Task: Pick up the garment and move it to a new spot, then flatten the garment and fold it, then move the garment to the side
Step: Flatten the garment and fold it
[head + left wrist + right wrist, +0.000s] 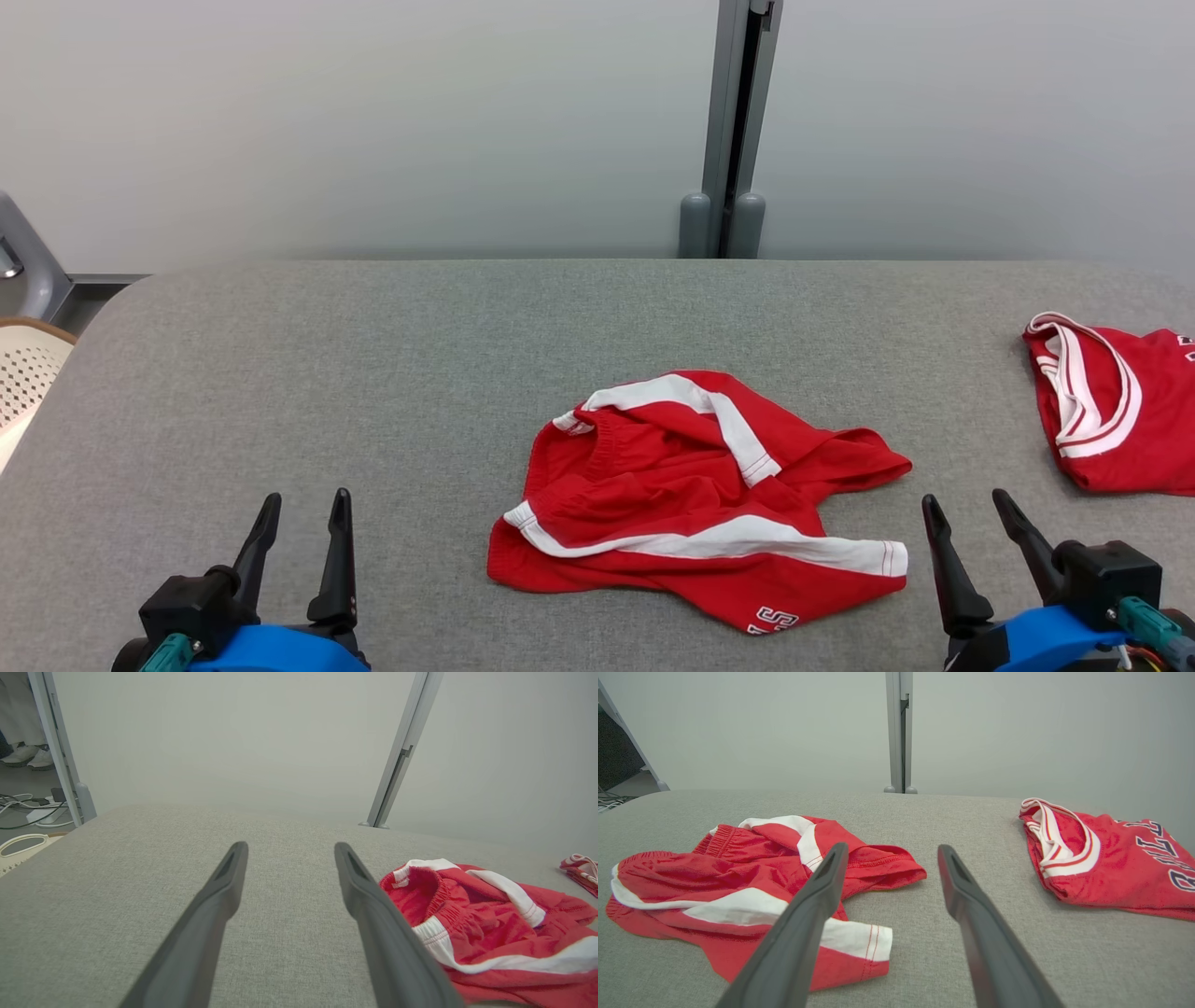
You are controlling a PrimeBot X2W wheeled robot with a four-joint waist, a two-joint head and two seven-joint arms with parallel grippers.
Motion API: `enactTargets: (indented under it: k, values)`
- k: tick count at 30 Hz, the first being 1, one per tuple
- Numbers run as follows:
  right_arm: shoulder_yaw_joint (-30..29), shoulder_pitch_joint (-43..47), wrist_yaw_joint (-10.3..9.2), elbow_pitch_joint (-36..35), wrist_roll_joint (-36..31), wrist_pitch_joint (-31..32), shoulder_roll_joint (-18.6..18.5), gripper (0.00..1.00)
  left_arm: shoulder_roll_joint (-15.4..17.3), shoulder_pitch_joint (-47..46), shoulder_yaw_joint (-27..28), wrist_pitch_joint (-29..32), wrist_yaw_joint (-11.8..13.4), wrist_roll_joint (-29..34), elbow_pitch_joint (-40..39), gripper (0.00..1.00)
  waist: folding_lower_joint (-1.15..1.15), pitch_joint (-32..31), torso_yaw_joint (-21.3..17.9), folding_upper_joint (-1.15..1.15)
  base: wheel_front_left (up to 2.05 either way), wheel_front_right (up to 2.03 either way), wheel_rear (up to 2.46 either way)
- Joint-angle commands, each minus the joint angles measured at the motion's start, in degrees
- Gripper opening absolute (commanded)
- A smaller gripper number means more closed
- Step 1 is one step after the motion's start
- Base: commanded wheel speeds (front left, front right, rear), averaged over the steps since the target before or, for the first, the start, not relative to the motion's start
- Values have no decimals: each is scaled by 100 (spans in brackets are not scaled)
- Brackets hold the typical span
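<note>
A grey table (280,373) covered with cloth stands before a pale wall. Near its middle lie the red shorts (691,495) with white stripes, crumpled and not flat. A red jersey (1111,411) lies well apart at the right edge. The left gripper (306,497) and the right gripper (963,498) hover low on either side of the shorts, both with fingers spread and holding nothing. The shorts are nearer to the right gripper.

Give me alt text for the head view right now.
Crumpled red shorts with white stripes lie on a grey table, with the open left gripper at lower left and the open right gripper at lower right, neither touching cloth. A red jersey lies at the right edge.
</note>
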Motion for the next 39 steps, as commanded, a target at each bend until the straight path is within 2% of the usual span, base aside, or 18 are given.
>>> enactTargets:
  k: [1,10,18,21,26,29,39]
  values:
    - [17,93,1,-11,42,24,-11,100,19,-33,-8,20,17,-3,-10,100,1,7,-12,0,0,0,0]
    - [49,82,1,15,126,-20,-11,100,35,-121,-78,12,-112,-41,122,100,1,44,-25,0,0,0,0]
    - [89,16,1,19,96,-42,-11,100,7,-181,-169,49,-109,-26,147,100,1,84,-48,0,0,0,0]
    - [126,-11,1,0,99,-35,-11,100,-14,-316,-251,116,-217,-58,154,100,1,132,-72,0,0,0,0]
    - [183,-57,1,-5,112,-24,-11,100,-59,-573,-706,712,-533,-118,283,100,1,198,-123,0,0,0,0]
    - [248,-99,1,5,107,-14,-11,100,-21,-802,-1173,1124,-712,-95,435,100,1,237,-184,0,0,0,0]
    - [420,-234,1,25,112,-44,-11,100,175,-1442,-1864,1713,-812,-305,1012,100,1,404,-439,0,0,0,0]
